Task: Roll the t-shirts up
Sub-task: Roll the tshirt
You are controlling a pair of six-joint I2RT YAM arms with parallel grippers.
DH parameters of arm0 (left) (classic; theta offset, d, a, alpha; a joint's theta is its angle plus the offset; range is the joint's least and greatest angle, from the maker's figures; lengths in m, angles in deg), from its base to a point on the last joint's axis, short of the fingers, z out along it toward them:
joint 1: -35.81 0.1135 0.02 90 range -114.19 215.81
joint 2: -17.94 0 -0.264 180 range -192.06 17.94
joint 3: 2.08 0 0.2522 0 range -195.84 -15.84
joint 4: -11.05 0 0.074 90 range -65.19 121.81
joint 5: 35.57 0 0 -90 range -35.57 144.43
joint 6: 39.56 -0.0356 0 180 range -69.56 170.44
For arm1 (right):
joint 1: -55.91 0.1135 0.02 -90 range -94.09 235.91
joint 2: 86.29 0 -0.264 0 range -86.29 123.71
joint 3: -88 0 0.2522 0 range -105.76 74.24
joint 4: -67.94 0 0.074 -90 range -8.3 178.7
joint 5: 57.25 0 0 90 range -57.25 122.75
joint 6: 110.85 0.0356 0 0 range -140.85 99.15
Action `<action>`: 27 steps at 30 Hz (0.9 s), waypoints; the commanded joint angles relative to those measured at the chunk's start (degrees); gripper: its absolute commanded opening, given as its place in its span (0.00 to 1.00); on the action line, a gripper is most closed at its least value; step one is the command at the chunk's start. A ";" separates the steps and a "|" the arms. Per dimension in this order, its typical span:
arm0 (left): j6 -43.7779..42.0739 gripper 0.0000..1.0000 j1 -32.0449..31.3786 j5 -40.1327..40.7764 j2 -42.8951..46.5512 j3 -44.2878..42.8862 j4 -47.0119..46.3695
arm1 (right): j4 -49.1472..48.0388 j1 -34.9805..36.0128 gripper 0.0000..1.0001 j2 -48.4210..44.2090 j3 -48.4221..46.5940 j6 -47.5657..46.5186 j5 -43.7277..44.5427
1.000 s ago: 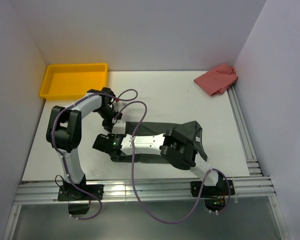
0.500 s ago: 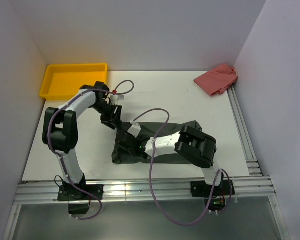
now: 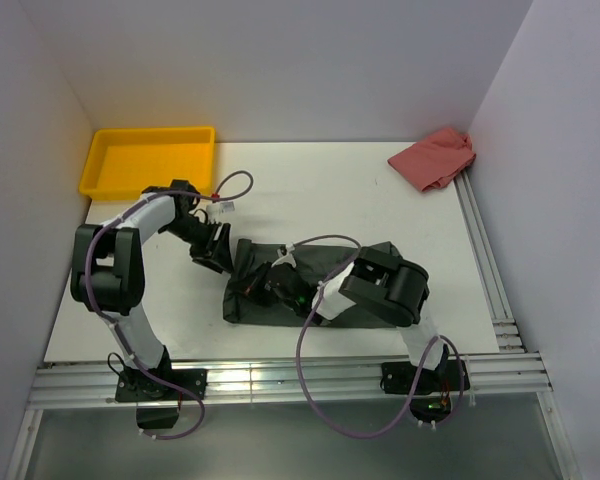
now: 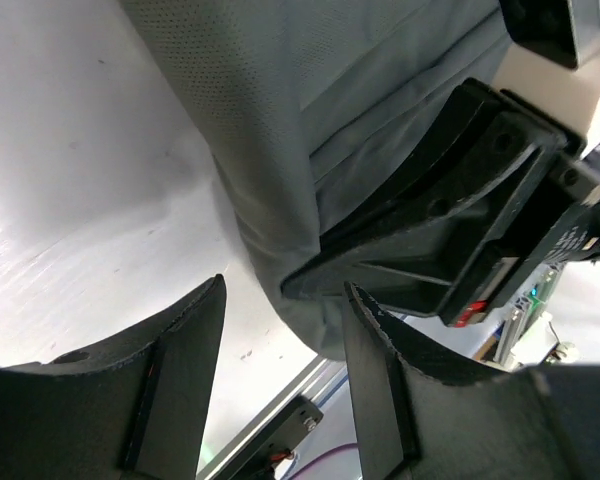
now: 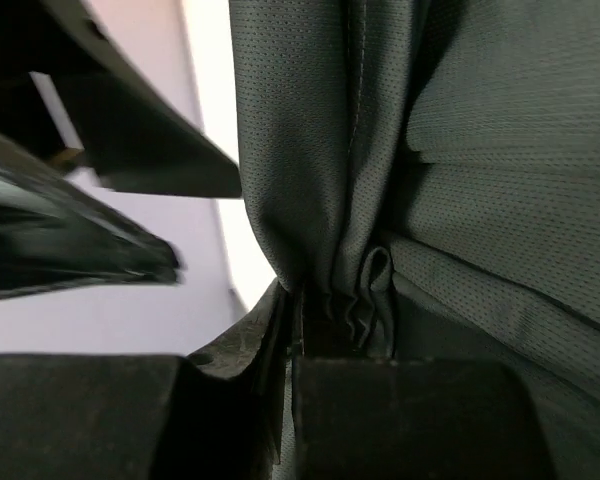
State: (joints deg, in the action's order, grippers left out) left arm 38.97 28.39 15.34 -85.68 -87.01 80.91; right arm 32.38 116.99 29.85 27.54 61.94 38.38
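Observation:
The dark charcoal t-shirt lies folded into a long strip across the middle of the table. My right gripper rests on the strip's left part, shut on a bunched fold of the t-shirt; the pinched pleats sit right at the right gripper. My left gripper stands open just off the strip's left end, nothing between its fingers. In the left wrist view the left gripper frames bare table, with the t-shirt's rounded edge beyond it and the right gripper's black body pressed against the cloth.
A yellow tray sits at the back left corner. A crumpled pink cloth lies at the back right by the wall. Aluminium rails run along the near edge. White walls close in left, right and back.
My left gripper opened, let go of the shirt and drew back to the left. My right gripper stayed at about the same spot on the strip, still shut on the fabric.

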 commanded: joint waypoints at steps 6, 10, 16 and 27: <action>-0.84 0.55 -0.05 -4.24 -3.78 3.94 -7.66 | -12.56 -0.52 0.00 2.60 3.19 6.86 -2.20; 0.74 0.55 -0.14 -4.50 -7.03 4.29 -10.48 | -11.41 -0.52 0.00 2.52 3.46 7.13 -2.38; 3.29 0.47 -1.45 -3.02 -9.15 3.94 -12.85 | -7.12 -0.52 0.00 1.55 2.93 6.25 -2.20; 7.25 0.18 -4.53 6.39 -7.31 3.68 -14.00 | 29.70 1.50 0.39 -10.57 -3.91 -1.92 9.20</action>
State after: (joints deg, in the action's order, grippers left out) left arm 45.90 24.91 15.34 -93.96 -82.93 70.04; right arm 48.45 117.25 23.84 27.17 63.62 41.39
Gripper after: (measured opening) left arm 0.195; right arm 0.376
